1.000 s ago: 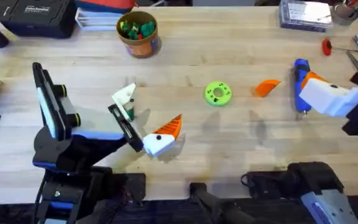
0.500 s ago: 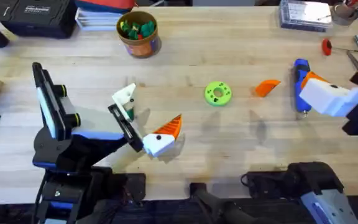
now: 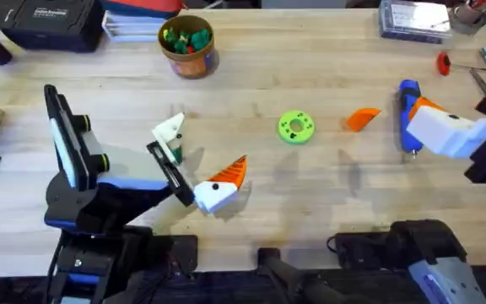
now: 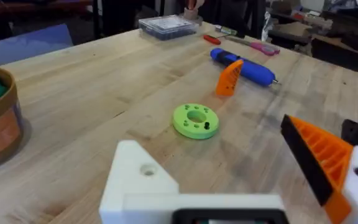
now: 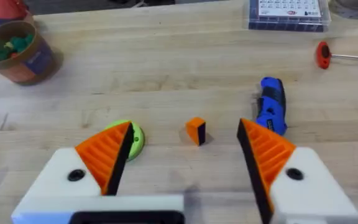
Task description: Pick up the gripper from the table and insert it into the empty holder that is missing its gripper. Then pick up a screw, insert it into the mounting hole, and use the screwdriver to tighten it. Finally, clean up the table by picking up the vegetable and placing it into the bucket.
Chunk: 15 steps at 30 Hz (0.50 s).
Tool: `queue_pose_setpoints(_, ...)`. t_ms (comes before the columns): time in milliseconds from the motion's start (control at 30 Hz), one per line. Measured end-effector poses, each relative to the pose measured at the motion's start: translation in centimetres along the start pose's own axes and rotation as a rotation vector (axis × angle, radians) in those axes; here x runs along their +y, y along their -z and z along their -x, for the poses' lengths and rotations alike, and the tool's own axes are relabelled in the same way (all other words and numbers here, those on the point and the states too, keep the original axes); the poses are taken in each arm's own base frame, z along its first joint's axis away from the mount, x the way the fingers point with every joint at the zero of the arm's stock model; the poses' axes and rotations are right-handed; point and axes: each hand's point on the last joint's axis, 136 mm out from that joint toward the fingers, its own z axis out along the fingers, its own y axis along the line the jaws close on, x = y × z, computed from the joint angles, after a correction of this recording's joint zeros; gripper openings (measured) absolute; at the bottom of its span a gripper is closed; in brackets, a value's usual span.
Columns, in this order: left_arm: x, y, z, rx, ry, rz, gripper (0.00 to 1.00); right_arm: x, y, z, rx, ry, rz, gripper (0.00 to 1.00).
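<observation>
Nothing moved since a second ago, both arms parked as before. Left gripper (image 3: 199, 162) low over table near front left, one finger a bare white holder (image 3: 169, 131), other with orange pad; spread apart, holding nothing. Right gripper (image 5: 182, 155) wide open, empty (hovering by screwdriver (image 3: 408, 111)). Small loose orange piece (image 3: 362, 118) lies on table between green disc (image 3: 295, 127) and screwdriver. Bucket (image 3: 187, 46) far back left, toy pieces inside
</observation>
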Motion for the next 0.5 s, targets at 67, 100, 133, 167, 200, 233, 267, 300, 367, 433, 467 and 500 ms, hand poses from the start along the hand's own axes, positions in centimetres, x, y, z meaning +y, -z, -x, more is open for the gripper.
queue_pose_setpoints(67, 0.0, 0.0, 0.0, 0.000, 0.001, 0.000, 0.985, 0.0, -0.3, -0.1, 0.013, 0.001, -0.001, 0.994)
queue_pose_setpoints(100, 0.0, 0.0, 0.0, 0.000, 0.000, 0.000, 0.985, 0.0, -0.6, -0.2, 0.028, 0.008, 0.002, 0.994)
queue_pose_setpoints(133, 0.0, 0.0, 0.0, 0.000, 0.000, 0.000, 0.985, 0.1, -1.0, -0.4, 0.051, 0.019, 0.003, 0.993)
queue_pose_setpoints(167, 0.0, 0.0, 0.0, 0.000, 0.000, 0.000, 0.985, 0.1, -1.5, -0.6, 0.080, 0.031, 0.003, 0.993)
queue_pose_setpoints(200, 0.0, 0.0, 0.0, 0.000, 0.000, 0.000, 0.985, 0.1, -2.2, -0.9, 0.121, 0.048, 0.004, 0.993)
queue_pose_setpoints(233, 0.0, 0.0, 0.0, 0.000, 0.001, 0.000, 0.985, 0.1, -2.8, -1.2, 0.168, 0.067, 0.004, 0.993)
queue_pose_setpoints(267, 0.0, 0.0, 0.0, 0.000, 0.000, 0.000, 0.985, 0.1, -3.3, -1.4, 0.208, 0.083, 0.004, 0.993)
queue_pose_setpoints(300, 0.0, 0.0, 0.0, 0.000, 0.001, 0.000, 0.985, 0.0, -3.9, -1.6, 0.255, 0.103, 0.005, 0.994)
queue_pose_setpoints(367, 0.0, 0.0, 0.0, 0.000, 0.000, 0.000, 0.985, 0.0, -5.0, -1.8, 0.337, 0.137, 0.007, 0.994)
queue_pose_setpoints(433, 0.0, 0.0, 0.0, 0.000, 0.000, 0.000, 0.985, -0.1, -6.0, -2.4, 0.436, 0.176, 0.014, 0.994)
queue_pose_setpoints(467, 0.0, 0.0, 0.0, 0.000, 0.000, 0.000, 0.985, -0.1, -6.4, -2.8, 0.481, 0.191, 0.018, 0.994)
queue_pose_setpoints(500, 0.0, 0.0, 0.0, 0.000, 0.001, 0.000, 0.985, -0.2, -7.0, -3.2, 0.527, 0.207, 0.019, 0.994)
